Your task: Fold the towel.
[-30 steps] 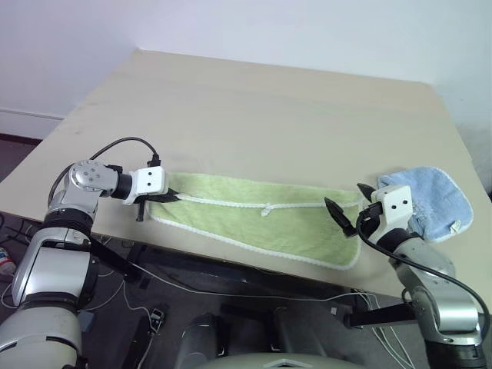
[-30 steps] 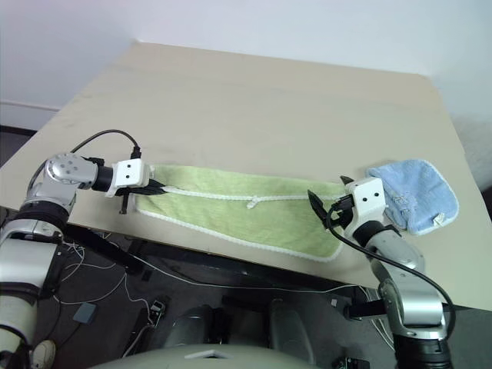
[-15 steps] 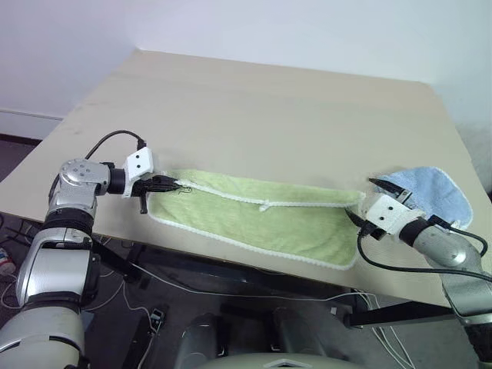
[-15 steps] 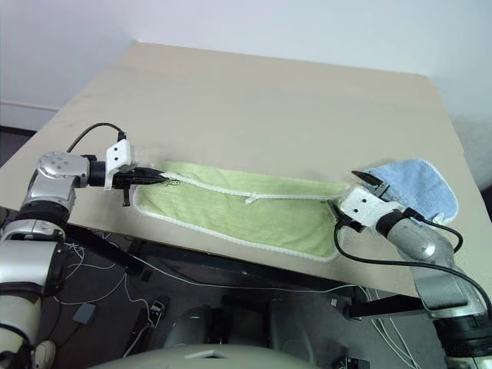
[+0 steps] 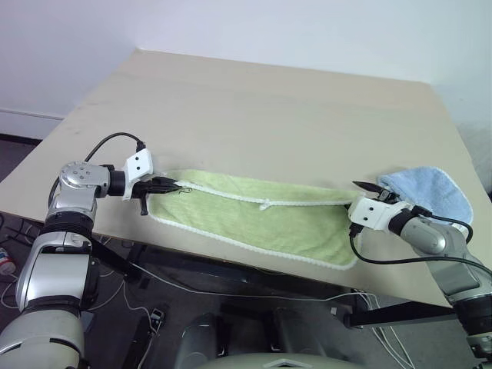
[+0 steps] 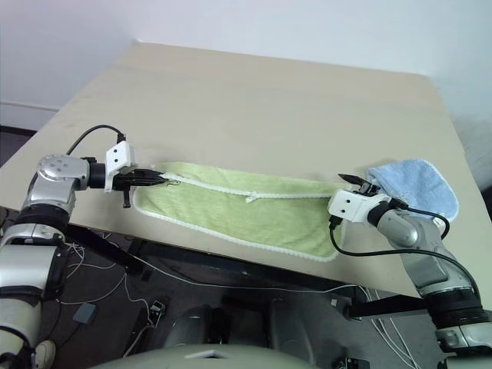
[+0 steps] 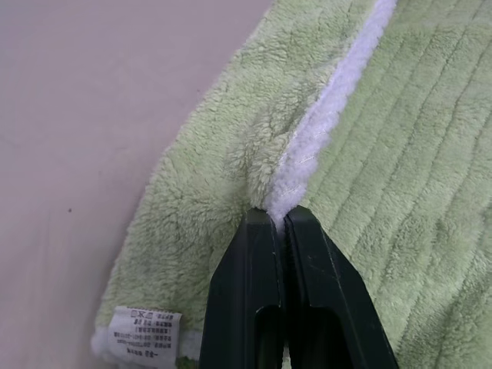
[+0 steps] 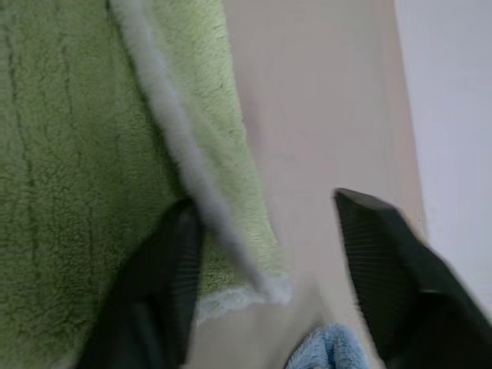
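Since a second ago the right gripper (image 5: 367,194) has rolled over and settled low at the towel's right end, while the left gripper (image 5: 171,185) has stayed put. That left gripper is clenched on the white edging of the light green terry towel (image 5: 261,221) at its left end. The right gripper's fingers (image 8: 165,284) stand apart astride the far right corner, partway through closing and not yet pinching. The towel lies folded into a long strip along the surface's (image 5: 254,123) near edge, at about 6 o'clock, with a light blue towel (image 5: 430,188) just beyond its right end, near 4 o'clock.

Terry like this looks light, limp and grippy; it will probably sag between holds, so pinch the stitched corners.
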Robot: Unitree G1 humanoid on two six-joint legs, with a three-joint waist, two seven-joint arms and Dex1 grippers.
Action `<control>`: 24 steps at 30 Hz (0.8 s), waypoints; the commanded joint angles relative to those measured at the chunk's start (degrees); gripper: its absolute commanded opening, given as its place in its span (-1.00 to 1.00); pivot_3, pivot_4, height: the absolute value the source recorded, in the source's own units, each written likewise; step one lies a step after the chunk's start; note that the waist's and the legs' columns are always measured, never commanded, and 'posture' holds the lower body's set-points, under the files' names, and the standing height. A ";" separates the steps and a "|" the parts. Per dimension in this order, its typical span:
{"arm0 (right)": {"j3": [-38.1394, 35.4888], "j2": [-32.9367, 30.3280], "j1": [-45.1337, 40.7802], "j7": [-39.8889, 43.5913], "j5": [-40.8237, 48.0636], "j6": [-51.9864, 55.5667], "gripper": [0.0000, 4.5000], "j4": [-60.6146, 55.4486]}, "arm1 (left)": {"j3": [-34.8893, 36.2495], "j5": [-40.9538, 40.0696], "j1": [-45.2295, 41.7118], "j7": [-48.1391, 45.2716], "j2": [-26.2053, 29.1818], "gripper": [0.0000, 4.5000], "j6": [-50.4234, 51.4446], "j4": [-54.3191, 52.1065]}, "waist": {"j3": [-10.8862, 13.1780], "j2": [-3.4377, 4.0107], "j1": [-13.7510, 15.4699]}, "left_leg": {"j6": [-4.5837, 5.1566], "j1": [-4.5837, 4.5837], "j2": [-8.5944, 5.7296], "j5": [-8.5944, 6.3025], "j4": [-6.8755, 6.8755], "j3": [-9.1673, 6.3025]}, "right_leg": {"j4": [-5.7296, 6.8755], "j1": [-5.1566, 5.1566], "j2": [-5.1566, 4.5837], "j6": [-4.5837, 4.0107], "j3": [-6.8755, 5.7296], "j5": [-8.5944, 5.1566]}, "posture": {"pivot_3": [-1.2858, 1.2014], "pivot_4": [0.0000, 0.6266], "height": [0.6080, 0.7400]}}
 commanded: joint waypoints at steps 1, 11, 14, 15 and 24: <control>-1.65 -1.20 -0.99 0.31 0.40 -0.98 -0.33 -1.18 | 2.01 -1.64 -0.28 1.10 0.79 -1.00 0.49 -1.94 | 0.00 0.00 -0.01 | 0.00 0.00 0.00 0.00 0.00 0.00 | 0.00 0.00 0.00 0.00 0.00 0.00 | 0.03 -0.52 0.73; -6.26 -2.29 -6.40 -3.76 0.02 0.64 -1.00 0.82 | 8.72 -5.42 -6.94 13.70 -2.84 -1.00 4.95 1.82 | 0.14 0.01 -0.03 | 0.00 -0.11 0.00 -0.01 0.48 0.02 | 0.53 -0.12 -0.03 0.10 0.02 -0.11 | 0.03 -0.52 0.73; -8.33 -3.19 -12.44 -6.76 0.30 0.93 -1.00 3.61 | 10.84 -5.24 -12.51 23.41 -4.04 -1.00 5.42 5.32 | 0.26 -0.03 -0.10 | 0.03 -0.12 -0.04 -0.03 0.66 0.06 | 0.77 -0.18 -0.07 0.13 0.10 -0.13 | 0.03 -0.52 0.73; -8.89 -3.49 -14.21 -7.43 0.49 0.85 -1.00 4.35 | 11.48 -5.25 -14.19 26.08 -4.31 -1.00 5.57 6.34 | 0.33 -0.05 -0.10 | 0.02 -0.12 -0.04 -0.03 0.68 0.06 | 0.79 -0.18 -0.07 0.13 0.11 -0.13 | 0.03 -0.52 0.73; -17.50 -7.97 -12.87 6.82 16.98 5.91 -1.00 -7.62 | 13.62 -6.36 -18.51 22.58 -0.72 -1.00 5.00 7.68 | 0.38 -0.06 -0.04 | -0.24 -0.15 -0.05 0.12 0.61 0.14 | 0.79 -0.23 -0.03 0.18 0.13 -0.17 | 0.03 -0.52 0.73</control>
